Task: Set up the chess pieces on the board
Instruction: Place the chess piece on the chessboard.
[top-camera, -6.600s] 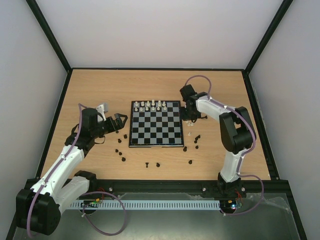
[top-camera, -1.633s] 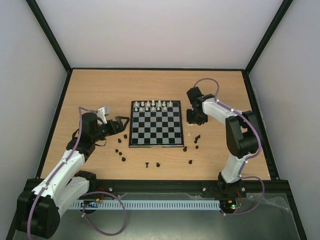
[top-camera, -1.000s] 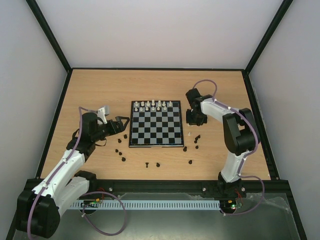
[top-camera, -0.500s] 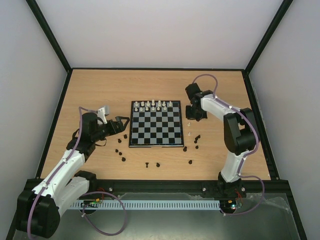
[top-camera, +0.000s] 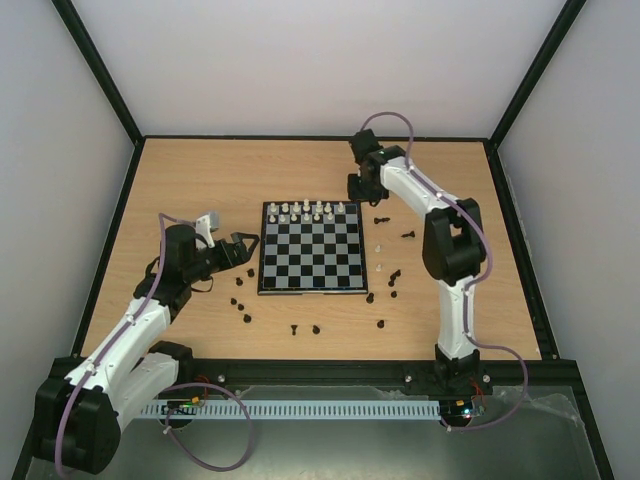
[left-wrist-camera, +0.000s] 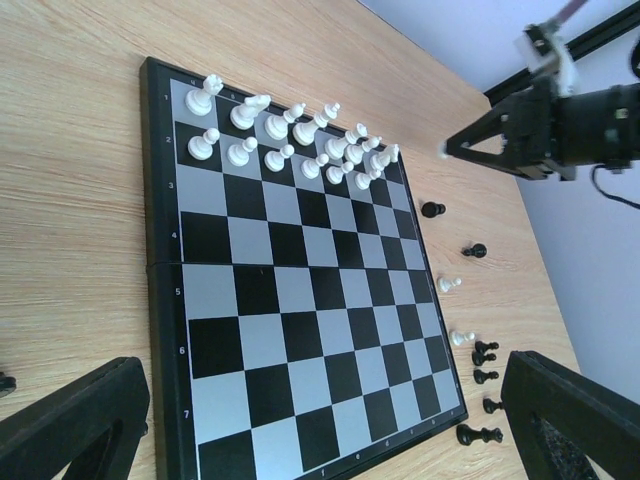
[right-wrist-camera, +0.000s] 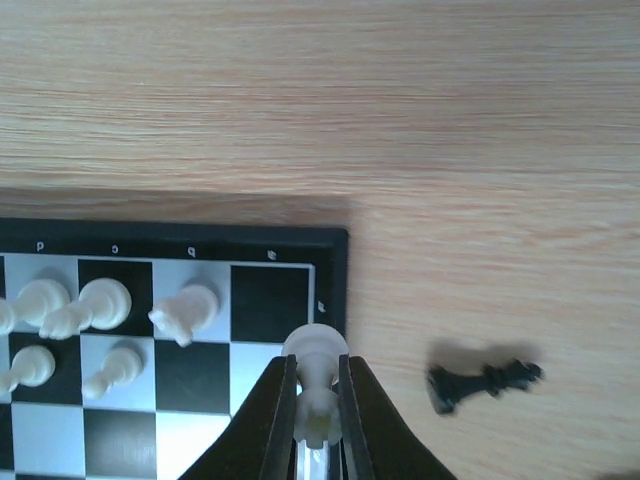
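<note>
The board (top-camera: 310, 262) lies mid-table, with two rows of white chess pieces (top-camera: 305, 210) along its far edge. My right gripper (top-camera: 358, 190) hovers over the board's far right corner, shut on a white piece (right-wrist-camera: 318, 352) held above the empty corner square (right-wrist-camera: 270, 295). In the left wrist view the right gripper (left-wrist-camera: 447, 150) hangs just past the white rows (left-wrist-camera: 290, 135). My left gripper (top-camera: 243, 255) rests open at the board's left edge, with nothing between its fingers (left-wrist-camera: 75, 420). Black pieces (top-camera: 395, 275) lie loose on the table.
More black pieces are scattered left of the board (top-camera: 240, 305) and in front of it (top-camera: 316, 328). One black piece (right-wrist-camera: 485, 382) lies on its side right of the corner. White pawns (left-wrist-camera: 449, 284) lie off the board's right edge. Black rails frame the table.
My right gripper closed on a white piece beside the board's right edge and carried it up and away to the far right corner. The left arm stayed still.
</note>
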